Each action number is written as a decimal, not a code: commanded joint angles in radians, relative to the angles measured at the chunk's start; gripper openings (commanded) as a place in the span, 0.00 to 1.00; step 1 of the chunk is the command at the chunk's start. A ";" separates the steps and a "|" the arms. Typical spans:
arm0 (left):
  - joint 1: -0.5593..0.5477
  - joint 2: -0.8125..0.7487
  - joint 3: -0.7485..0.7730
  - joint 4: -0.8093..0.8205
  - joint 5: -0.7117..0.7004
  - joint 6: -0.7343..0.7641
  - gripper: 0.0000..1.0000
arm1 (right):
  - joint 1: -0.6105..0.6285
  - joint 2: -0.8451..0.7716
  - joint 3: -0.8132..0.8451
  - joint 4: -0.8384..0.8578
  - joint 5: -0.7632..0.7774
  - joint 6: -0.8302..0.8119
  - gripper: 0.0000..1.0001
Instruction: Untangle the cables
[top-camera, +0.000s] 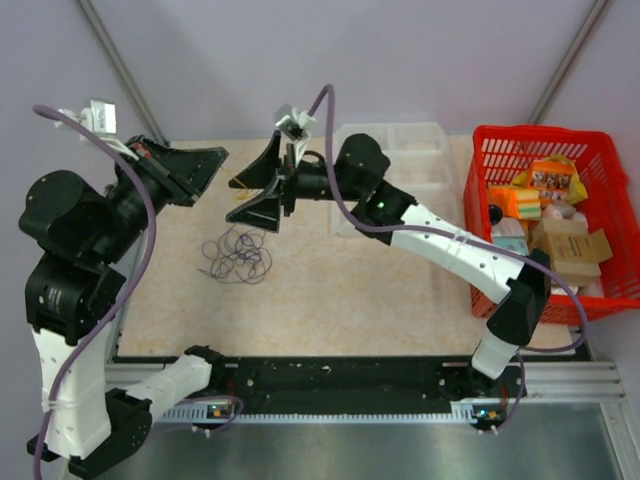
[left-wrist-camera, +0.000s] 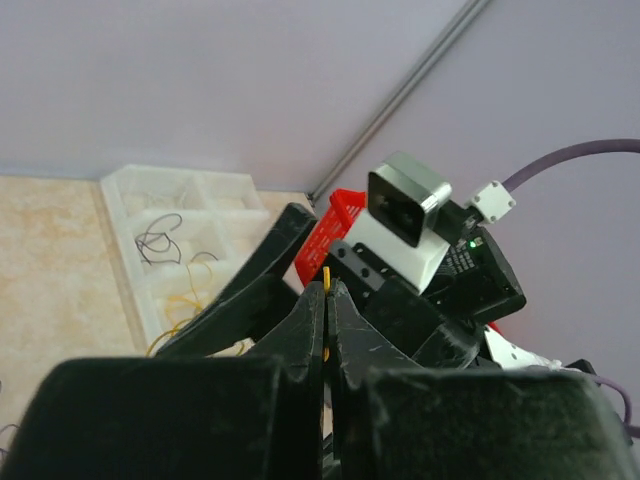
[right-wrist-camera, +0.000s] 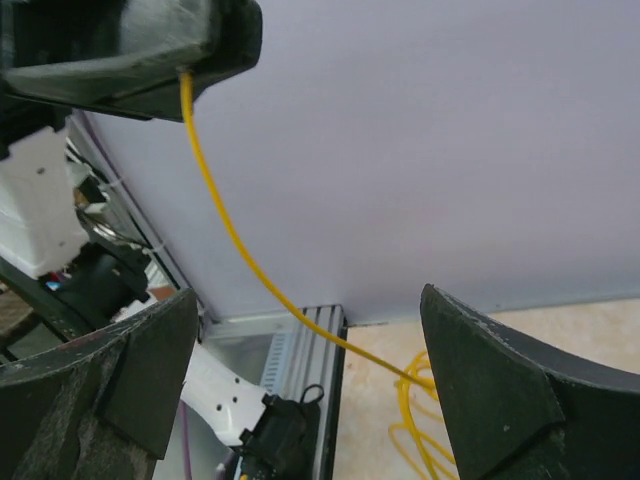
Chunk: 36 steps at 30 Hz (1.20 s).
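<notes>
A loopy tangle of thin dark purple cables (top-camera: 238, 255) lies on the beige tabletop between the arms. My left gripper (top-camera: 218, 158) (left-wrist-camera: 327, 290) is raised above the table and shut on a thin yellow cable (left-wrist-camera: 326, 277). In the right wrist view that yellow cable (right-wrist-camera: 230, 230) hangs from the left fingers (right-wrist-camera: 150, 50) down to yellow coils (right-wrist-camera: 420, 425) on the table. It passes through the wide gap of my open right gripper (top-camera: 240, 198) (right-wrist-camera: 308, 300), close to the right-hand finger, and nothing is pinched there.
A clear compartment tray (top-camera: 425, 140) (left-wrist-camera: 120, 195) stands at the back, with a dark wire (left-wrist-camera: 155, 240) and a yellow wire (left-wrist-camera: 190, 290) in it. A red basket (top-camera: 485, 150) of packaged items stands at the right. A black rail (top-camera: 340, 375) runs along the near edge.
</notes>
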 joint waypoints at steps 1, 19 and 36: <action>0.002 -0.014 -0.040 0.110 0.092 -0.072 0.00 | 0.068 0.034 0.120 -0.233 0.172 -0.220 0.91; 0.001 -0.003 -0.118 0.140 0.137 -0.090 0.00 | 0.098 -0.081 -0.117 -0.308 0.307 -0.412 0.76; 0.002 -0.031 -0.180 0.163 0.129 -0.093 0.00 | 0.095 -0.124 -0.151 -0.304 0.349 -0.375 0.05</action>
